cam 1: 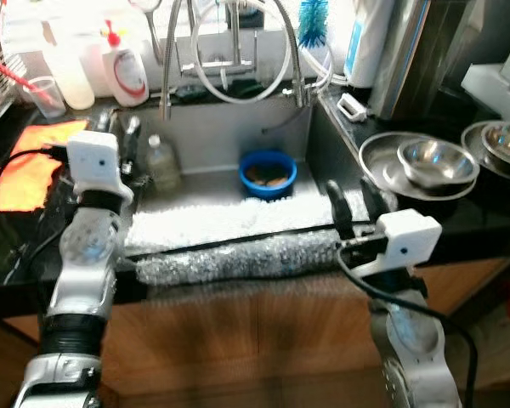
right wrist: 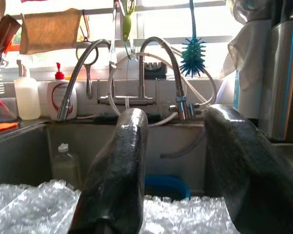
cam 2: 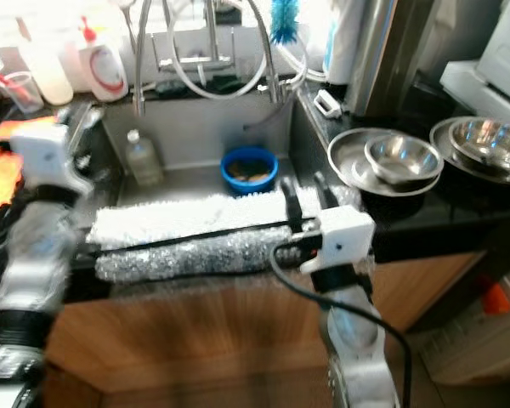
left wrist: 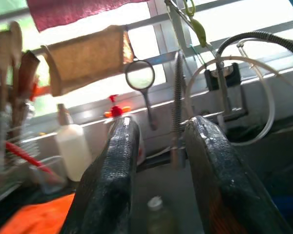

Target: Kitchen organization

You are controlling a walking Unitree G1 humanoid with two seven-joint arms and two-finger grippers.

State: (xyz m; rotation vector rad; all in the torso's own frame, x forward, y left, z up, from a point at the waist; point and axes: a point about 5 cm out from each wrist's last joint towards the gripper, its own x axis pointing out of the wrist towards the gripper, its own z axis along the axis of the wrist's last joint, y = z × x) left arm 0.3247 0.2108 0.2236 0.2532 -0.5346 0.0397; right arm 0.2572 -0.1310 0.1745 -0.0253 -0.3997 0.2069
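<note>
Roll lying crosswise along the sink edge, just ahead of right gripper, fingers apart; left gripper also apart, probably farther off.

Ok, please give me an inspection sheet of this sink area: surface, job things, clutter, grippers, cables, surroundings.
Surface: black counter around a steel sink; bubble wrap lies over the sink's front edge.
Job's things: blue bowl and small plastic bottle in the sink; steel bowls on the counter to the right.
Clutter: orange cloth, soap bottle, cup on the left.
Grippers: left gripper open, at the sink's left rim; right gripper open, at the right front corner.
Cables: black cable along the right arm.
Surroundings: faucet hoses, blue-green brush, window.
</note>
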